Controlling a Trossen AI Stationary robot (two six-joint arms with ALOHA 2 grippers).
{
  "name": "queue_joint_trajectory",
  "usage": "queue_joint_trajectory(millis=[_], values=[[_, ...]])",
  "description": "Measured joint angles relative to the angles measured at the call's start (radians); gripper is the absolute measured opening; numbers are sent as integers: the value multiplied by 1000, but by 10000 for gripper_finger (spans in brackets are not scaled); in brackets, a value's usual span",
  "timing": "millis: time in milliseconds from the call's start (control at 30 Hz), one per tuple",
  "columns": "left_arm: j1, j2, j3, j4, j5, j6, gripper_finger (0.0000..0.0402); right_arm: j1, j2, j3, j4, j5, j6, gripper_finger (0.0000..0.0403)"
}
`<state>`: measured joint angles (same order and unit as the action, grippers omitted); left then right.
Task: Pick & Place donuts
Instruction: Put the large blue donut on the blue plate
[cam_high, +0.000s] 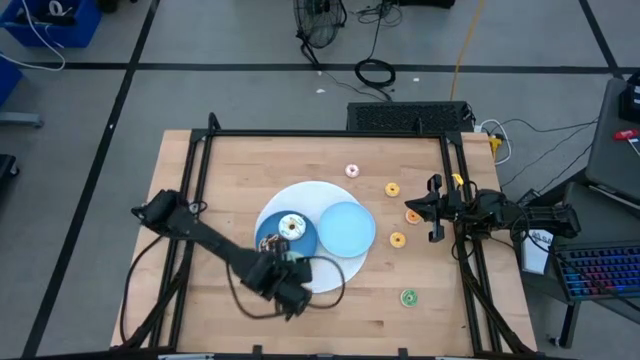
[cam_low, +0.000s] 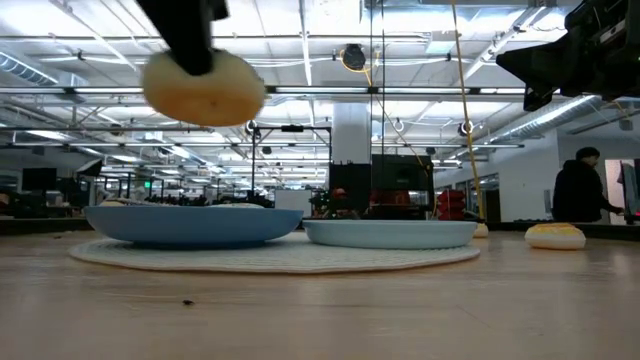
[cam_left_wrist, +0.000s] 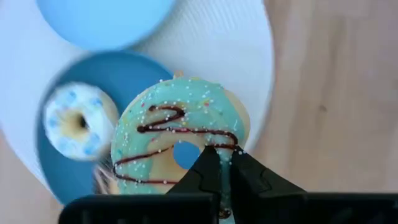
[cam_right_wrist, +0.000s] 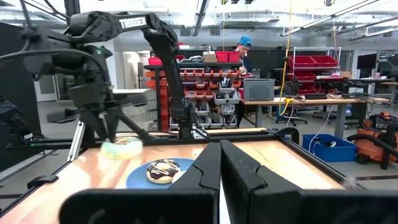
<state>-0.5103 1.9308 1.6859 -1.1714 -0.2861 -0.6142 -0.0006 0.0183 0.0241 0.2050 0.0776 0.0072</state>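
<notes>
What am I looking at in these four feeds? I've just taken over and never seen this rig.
Two dark robot arms work at a wooden table. One camera looks straight down, one sits at table height, and one rides on each wrist. The left gripper is shut on the green donut, held above the dark blue plate, where a white donut lies. A light blue plate sits beside it. Tiny donuts lie scattered nearby. The right gripper waits at the table's right edge.

Two round blue plates (cam_high: 347, 229) on a white mat (cam_high: 330, 272), wooden table (cam_high: 240, 170), person (cam_low: 581, 190) behind
</notes>
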Motion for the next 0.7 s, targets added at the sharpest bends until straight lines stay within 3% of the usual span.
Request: queue_joint_trajectory(millis=[367, 700], values=[[112, 0, -2, -12, 5, 166, 12, 0, 0, 0, 0, 0, 0, 0], [167, 0, -2, -16, 4, 228, 10, 0, 0, 0, 0, 0, 0, 0]])
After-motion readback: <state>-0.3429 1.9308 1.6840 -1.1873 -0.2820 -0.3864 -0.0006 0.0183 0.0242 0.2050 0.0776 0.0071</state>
